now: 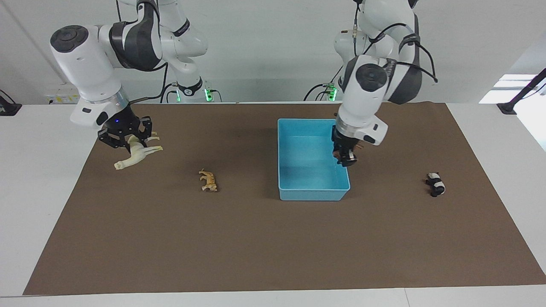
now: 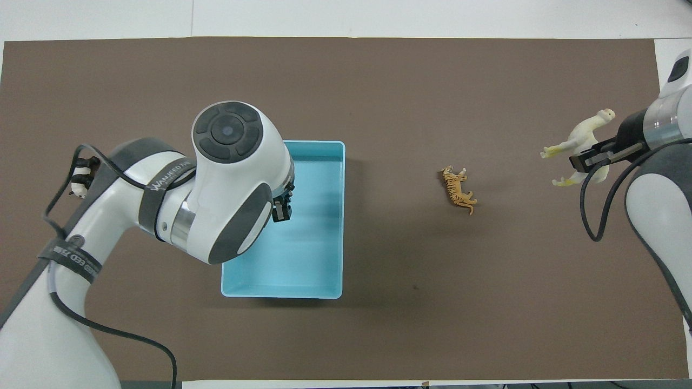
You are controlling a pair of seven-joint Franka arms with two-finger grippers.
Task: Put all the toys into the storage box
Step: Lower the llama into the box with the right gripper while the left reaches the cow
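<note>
The left gripper [image 1: 347, 158] hangs just over the box [image 1: 285, 140], at the wall toward the left arm's end, clenched on the lion [image 1: 340, 156] (only a bit of brown shows between the fingers, so I can't say how it sits). The right gripper [image 1: 126, 140] is up in the air over the mat [image 1: 256, 238] at the right arm's end, grasping the horse [image 1: 137, 154] around its body, head drooping low and legs sticking out sideways.

These figurines look like light, stiff plastic, probably a little slick, with thin legs and tails that offer poor purchase; the trunk seems the place to pinch. The horse, being longer, may swing in the grip.

The tiger [image 1: 208, 180] lies on its side on the mat, between the box and the right gripper, well apart from both. The panda [image 1: 435, 184] sits on the mat toward the left arm's end, well clear of the left gripper. The box holds nothing yet.
</note>
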